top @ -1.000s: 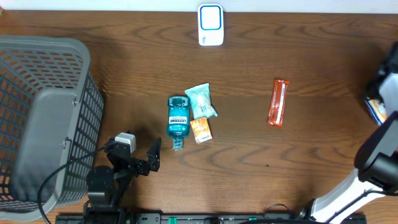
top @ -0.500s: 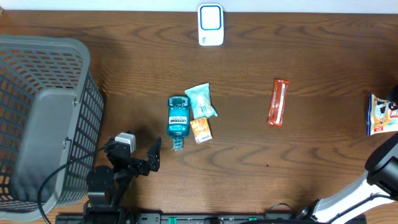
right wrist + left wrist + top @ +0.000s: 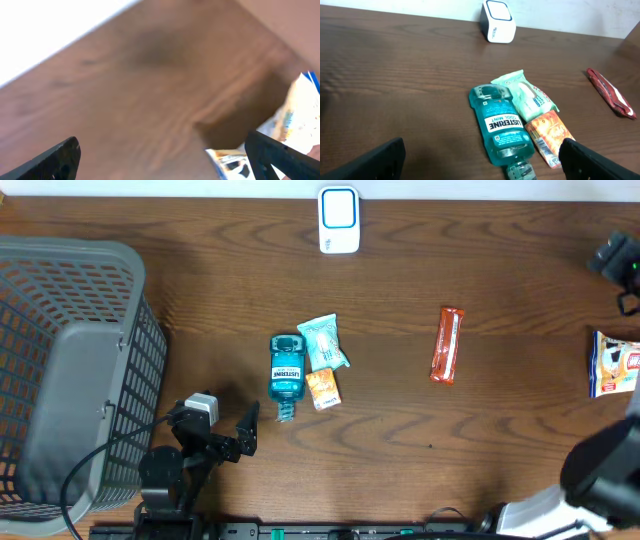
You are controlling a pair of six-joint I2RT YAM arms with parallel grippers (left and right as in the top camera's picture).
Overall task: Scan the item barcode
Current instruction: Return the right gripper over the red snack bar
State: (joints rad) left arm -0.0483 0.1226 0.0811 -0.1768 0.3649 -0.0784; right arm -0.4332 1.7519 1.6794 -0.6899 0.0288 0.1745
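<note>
From overhead, a grey wire basket (image 3: 70,255) fills the left end of the counter (image 3: 500,420), and the white, blue-framed scanner (image 3: 339,220) stands at the far edge, well apart from everything else. In the middle lie a teal mouthwash bottle (image 3: 286,370), a pale green wipes pack (image 3: 324,343) touching its right side, and a small orange packet (image 3: 322,389) just below the pack. A red snack bar (image 3: 448,345) lies alone further right. The white and blue snack packet (image 3: 615,363) lies flat at the right edge, free of any grip. The right claw (image 3: 617,260) hangs beyond it, towards the far edge, and the red bar lies between the packet and the scanner. The left claw (image 3: 225,422) sits near the front edge, just left of the bottle's cap. In the left wrist view its fingers (image 3: 385,160) stand wide at the two bottom corners, empty. The bottle lies between and ahead of them, its label reading "LISTERINE COOL MINT", with the scanner far beyond. In the right wrist view the fingers (image 3: 62,155) are spread wide with mostly bare wood between them. The snack packet shows at the lower right, close by the right finger, its print too blurred to read.
</note>
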